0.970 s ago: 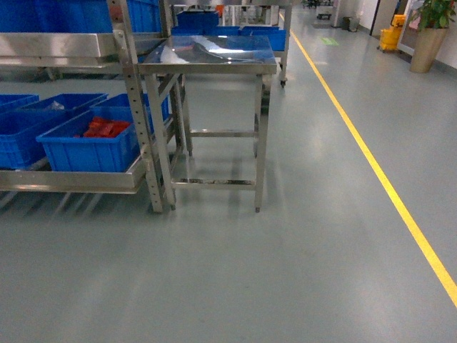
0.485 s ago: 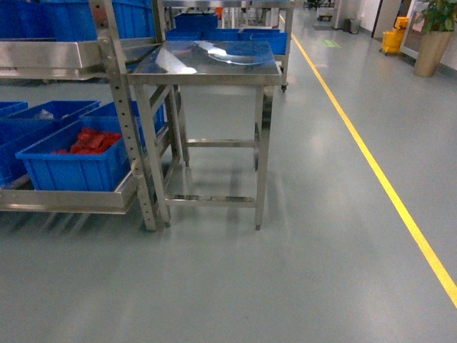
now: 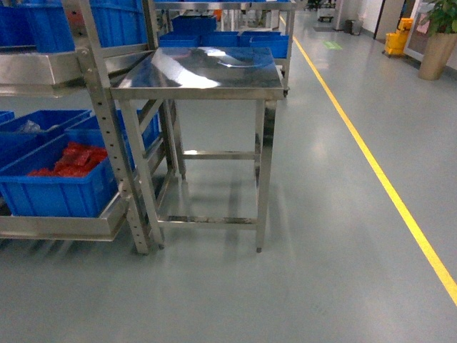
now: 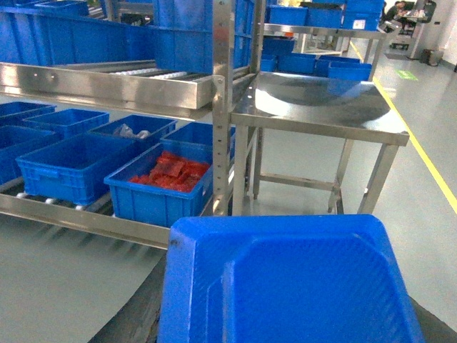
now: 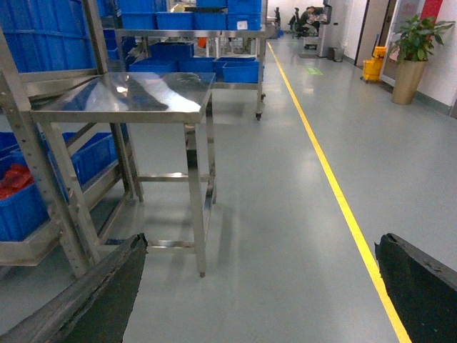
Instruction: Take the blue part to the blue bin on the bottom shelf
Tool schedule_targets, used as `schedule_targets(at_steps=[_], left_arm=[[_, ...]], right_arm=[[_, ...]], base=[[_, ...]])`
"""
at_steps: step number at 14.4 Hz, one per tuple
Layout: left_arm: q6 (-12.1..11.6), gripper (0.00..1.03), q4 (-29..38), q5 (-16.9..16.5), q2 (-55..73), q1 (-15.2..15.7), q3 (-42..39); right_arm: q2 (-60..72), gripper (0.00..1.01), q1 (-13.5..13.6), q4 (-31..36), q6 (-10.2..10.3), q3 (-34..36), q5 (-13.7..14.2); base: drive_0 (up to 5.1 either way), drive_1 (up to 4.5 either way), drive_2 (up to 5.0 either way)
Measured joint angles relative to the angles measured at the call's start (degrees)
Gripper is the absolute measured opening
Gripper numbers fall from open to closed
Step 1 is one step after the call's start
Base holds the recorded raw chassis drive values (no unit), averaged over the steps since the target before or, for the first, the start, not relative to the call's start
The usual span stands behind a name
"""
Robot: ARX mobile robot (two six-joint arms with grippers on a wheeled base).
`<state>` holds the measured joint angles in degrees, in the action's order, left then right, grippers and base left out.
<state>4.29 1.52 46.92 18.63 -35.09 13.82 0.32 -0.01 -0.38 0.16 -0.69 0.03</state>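
The blue part [image 4: 285,275], a blue piece with cut corners and a smooth face, fills the lower left wrist view. My left gripper [image 4: 282,330] is shut on it, and only dark finger edges show at its sides. On the bottom shelf [image 4: 86,218], a smooth-walled blue bin [image 4: 71,168] with nothing showing inside stands left of a like crate of red packets [image 4: 171,175]. The head view shows that shelf [image 3: 64,227] and the red-packet crate [image 3: 57,179], but neither gripper. My right gripper [image 5: 264,300] hangs open over bare floor.
A steel table [image 3: 207,71] stands right of the rack's perforated post [image 3: 107,136]. More blue crates sit on the upper level [image 4: 107,78] and on a far rack [image 5: 228,68]. A yellow floor line [image 3: 385,186] runs on the right, and a potted plant [image 5: 414,50] is far off.
The head view has shifted: the rack slid toward the left edge and the steel table grew larger and nearer. Fewer crates show on the bottom shelf now.
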Motion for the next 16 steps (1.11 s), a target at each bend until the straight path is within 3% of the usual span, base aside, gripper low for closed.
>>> schedule_targets(at_steps=[16], left_arm=[[0.0,0.43,0.0,-0.1,0.0,0.0,0.0]], right_arm=[[0.0,0.98,0.0,0.0,0.0,0.0,0.0]], base=[[0.0,4.23,-4.2]])
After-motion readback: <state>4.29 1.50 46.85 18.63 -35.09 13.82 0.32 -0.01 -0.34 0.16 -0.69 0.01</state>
